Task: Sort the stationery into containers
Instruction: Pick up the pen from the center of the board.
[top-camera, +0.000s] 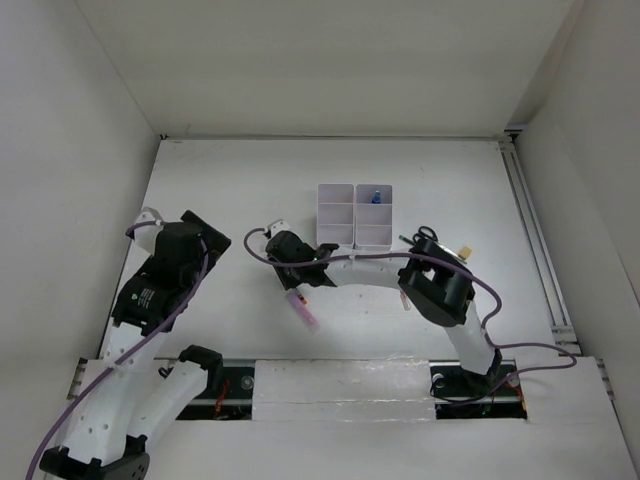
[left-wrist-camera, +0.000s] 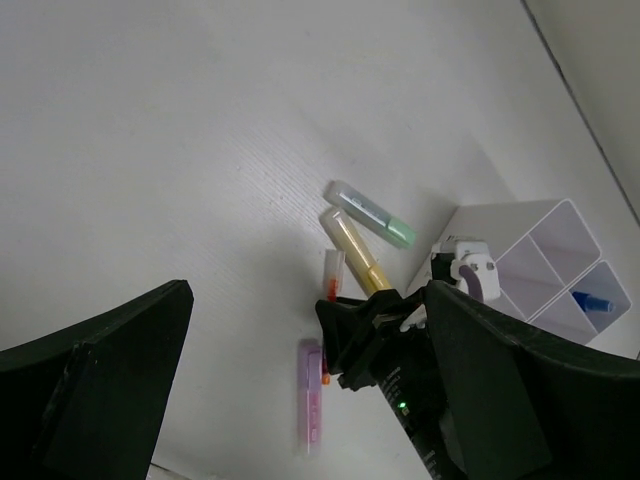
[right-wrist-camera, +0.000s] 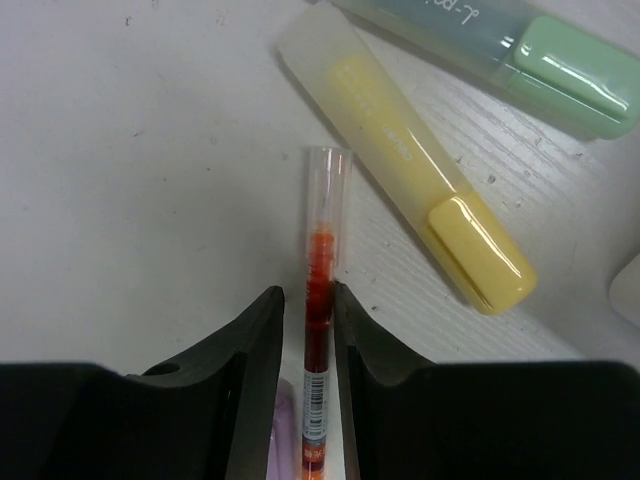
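Observation:
A thin red pen (right-wrist-camera: 320, 280) lies on the table between the fingers of my right gripper (right-wrist-camera: 308, 292). The jaws sit narrowly either side of it, with a slim gap still on the left. Just beyond lie a yellow highlighter (right-wrist-camera: 400, 170) and a green highlighter (right-wrist-camera: 520, 50). A pink highlighter (top-camera: 303, 308) lies nearer the arm bases. The white six-compartment tray (top-camera: 340, 190) stands behind, with a blue piece (top-camera: 375, 197) in one back cell. My left gripper (top-camera: 205, 240) hovers wide open at the left, holding nothing.
Black-handled scissors (top-camera: 425, 235) and a beige eraser (top-camera: 465, 252) lie right of the tray, behind the right arm's elbow. White walls enclose the table on three sides. A purple cable loops over the right arm.

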